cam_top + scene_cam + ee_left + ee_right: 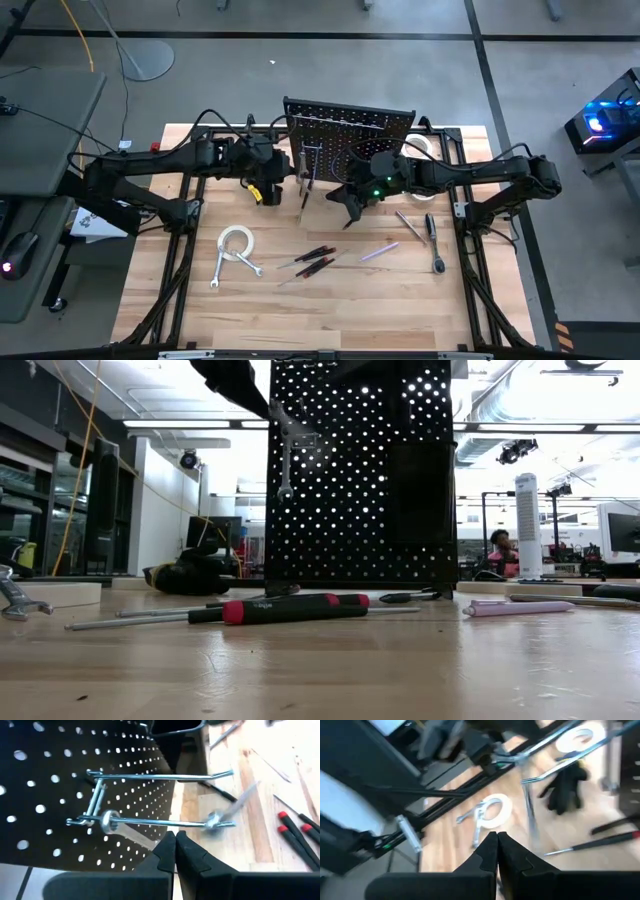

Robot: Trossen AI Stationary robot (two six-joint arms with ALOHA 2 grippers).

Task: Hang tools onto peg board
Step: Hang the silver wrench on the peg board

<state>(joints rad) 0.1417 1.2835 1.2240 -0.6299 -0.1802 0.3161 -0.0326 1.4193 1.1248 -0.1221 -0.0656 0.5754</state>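
Wrench (111,822) hangs on peg board (345,130) hook; both end effectors closed.

Robotics lab: concrete floor (400,20), monitors (622,532), ceiling ducts (560,390), wooden bench (330,300).

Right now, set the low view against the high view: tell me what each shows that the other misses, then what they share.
Only the low view shows a person in the room behind. Only the high view shows in full the white tape roll, the left gripper and right gripper, both shut, near the board. Both show a wrench hanging on the peg board, and the red-handled screwdrivers and the purple tool lying on the table.
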